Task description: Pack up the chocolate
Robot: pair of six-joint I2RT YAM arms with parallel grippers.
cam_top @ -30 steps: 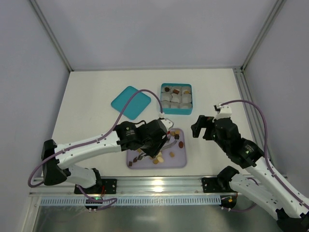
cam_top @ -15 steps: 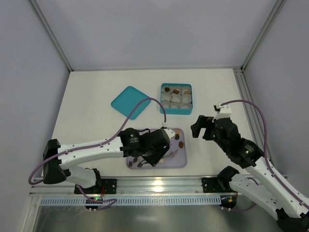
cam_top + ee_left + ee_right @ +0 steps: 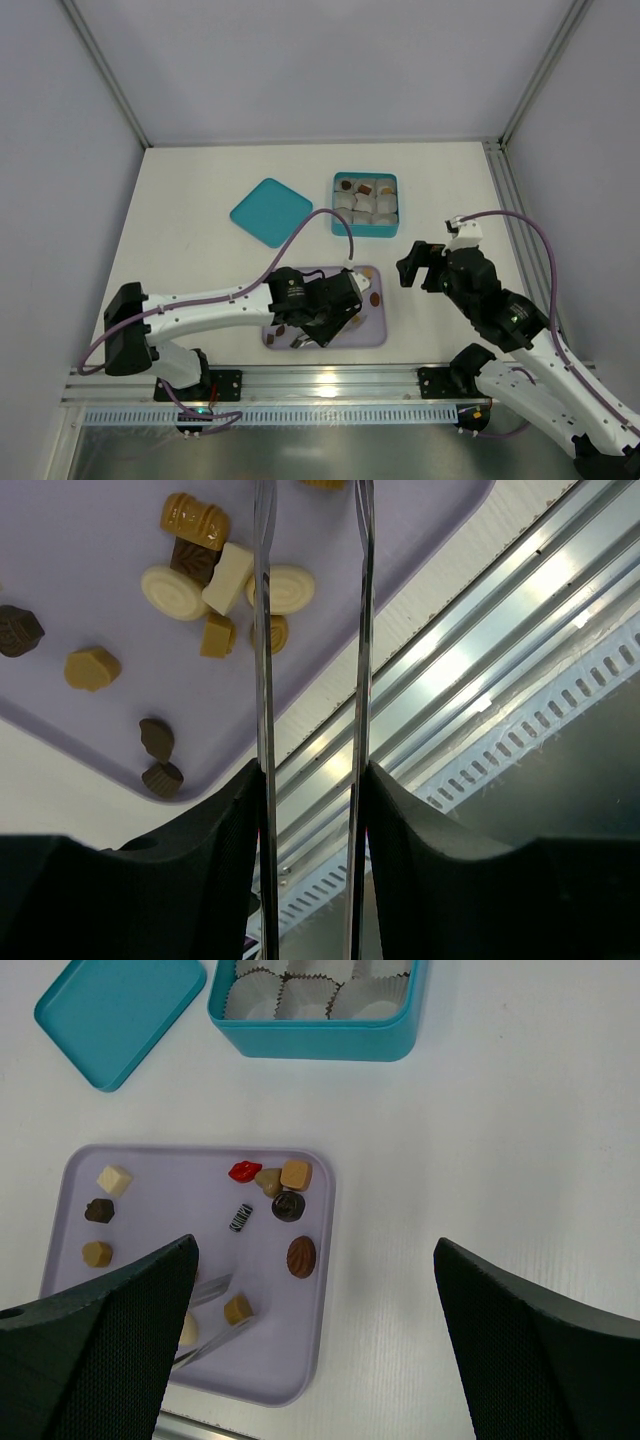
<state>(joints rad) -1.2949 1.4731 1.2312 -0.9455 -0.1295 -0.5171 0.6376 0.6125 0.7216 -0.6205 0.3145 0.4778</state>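
The chocolate [image 3: 301,1256] is lying scattered on the lilac tray [image 3: 170,1205], lower left in the right wrist view, below the teal box [image 3: 310,1038]. The left end effector [image 3: 312,520] is straddling a tan piece [image 3: 238,1308]; I cannot tell whether it is pinching. The right end effector [image 3: 420,266] is gaping wide, empty. The pieces are probably light, hard, slippery and easily marred, so they are calling for a gentle pinch across flat sides.

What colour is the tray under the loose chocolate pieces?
The tray is pale purple, seen best in the right wrist view.
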